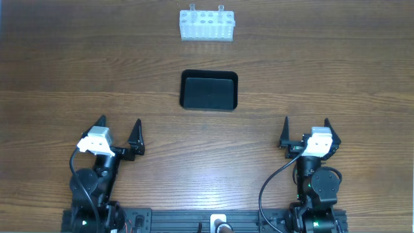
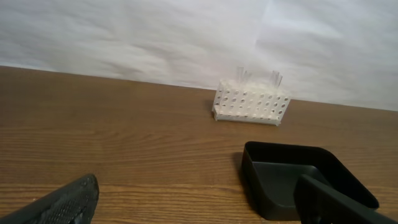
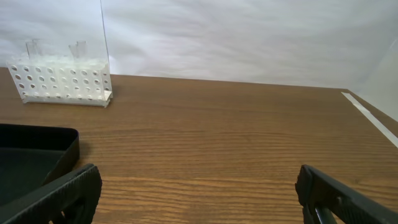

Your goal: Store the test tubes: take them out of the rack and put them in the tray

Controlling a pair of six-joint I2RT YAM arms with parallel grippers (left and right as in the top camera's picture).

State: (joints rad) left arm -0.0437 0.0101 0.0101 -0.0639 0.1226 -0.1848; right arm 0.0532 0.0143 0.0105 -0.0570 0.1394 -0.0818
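Sitting beyond the tray (image 1: 209, 90), rack (image 1: 207, 29) holds two tubes (image 1: 191, 9); left claw (image 1: 119, 120) and right claw (image 1: 306, 120) hang spread wide on the tray's near side.

tray (image 3: 67, 149) half off right wrist view

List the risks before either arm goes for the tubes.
1. The two clear test tubes stand at opposite ends of the white rack. Being thin and see-through, they may be easy to miss or knock.
2. The rack looks light and unfixed, so pulling a tube could tip it.
3. The tray lies between the arms and the rack, so a low reach could bump it.
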